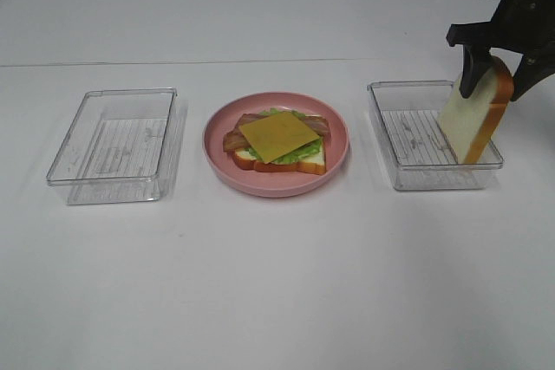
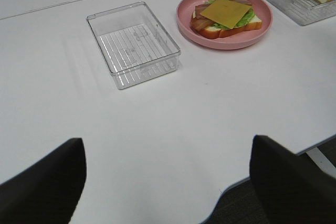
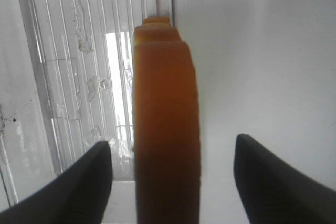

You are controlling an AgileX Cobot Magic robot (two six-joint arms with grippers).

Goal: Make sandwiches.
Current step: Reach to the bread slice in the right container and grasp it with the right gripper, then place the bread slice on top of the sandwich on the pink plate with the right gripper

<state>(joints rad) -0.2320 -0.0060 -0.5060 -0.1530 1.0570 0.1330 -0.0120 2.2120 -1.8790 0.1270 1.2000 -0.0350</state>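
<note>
An open-faced sandwich stack (image 1: pixel 277 138) (image 2: pixel 226 17) lies on the pink plate (image 1: pixel 277 186) at the table's middle: a bread slice at the bottom, then lettuce and bacon, with yellow cheese on top. A second bread slice (image 1: pixel 473 119) (image 3: pixel 165 129) stands tilted on edge in the right clear tray (image 1: pixel 416 175), leaning against its far-right rim. My right gripper (image 1: pixel 496 84) (image 3: pixel 170 182) straddles the top of this slice, open, with a gap on both sides. My left gripper (image 2: pixel 168 182) hangs open over bare table near the front edge, holding nothing.
An empty clear tray (image 1: pixel 113 145) (image 2: pixel 134 43) stands left of the plate. The right tray (image 2: pixel 294 11) holds only the leaning slice. The white table's front edge runs close below the left gripper.
</note>
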